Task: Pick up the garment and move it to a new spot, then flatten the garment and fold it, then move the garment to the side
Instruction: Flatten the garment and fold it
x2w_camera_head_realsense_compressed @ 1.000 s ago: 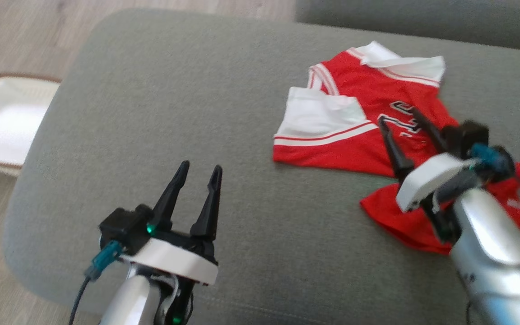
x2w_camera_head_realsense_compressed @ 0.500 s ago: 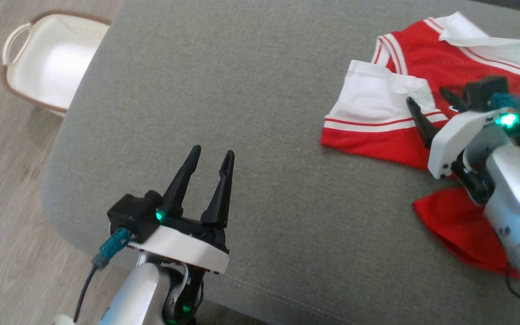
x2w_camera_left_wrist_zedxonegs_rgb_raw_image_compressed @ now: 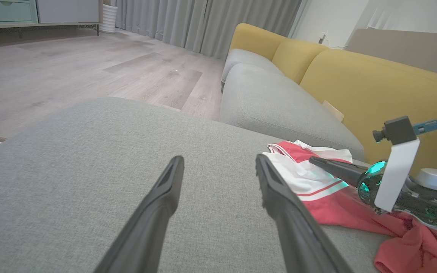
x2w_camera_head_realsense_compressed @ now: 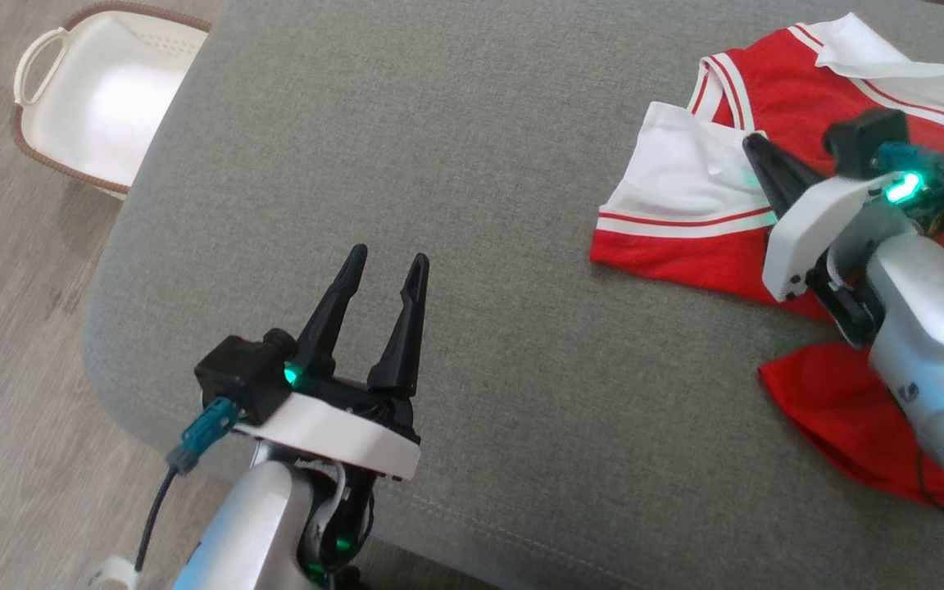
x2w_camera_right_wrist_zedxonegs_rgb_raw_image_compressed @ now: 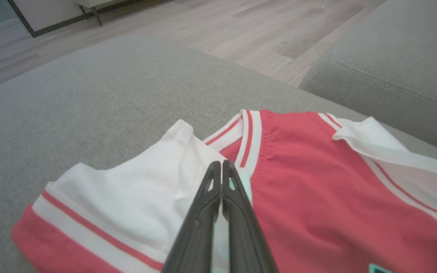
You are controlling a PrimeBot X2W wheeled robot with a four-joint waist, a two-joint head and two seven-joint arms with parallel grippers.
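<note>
Right gripper point(x2w_camera_head_realsense_compressed: 752, 143) has shut, seemingly pinching the garment point(x2w_camera_head_realsense_compressed: 783, 98) by its white fold for lifting; left gripper point(x2w_camera_head_realsense_compressed: 390, 256) waits wide open.

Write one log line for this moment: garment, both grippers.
garment: crumpled on grey cushion | left gripper: open, away from garment | right gripper: shut, tips at white sleeve

The right pincer point(x2w_camera_head_realsense_compressed: 755, 146) had stood open over the red front of the garment point(x2w_camera_head_realsense_compressed: 775, 94). It slid toward the neckline and brought its fingers tight together, tips ending at the inner edge of the white sleeve point(x2w_camera_head_realsense_compressed: 685, 176). The head camera swung as well, so the whole scene sat shifted and the basket point(x2w_camera_head_realsense_compressed: 87, 98) came further into view.
</note>
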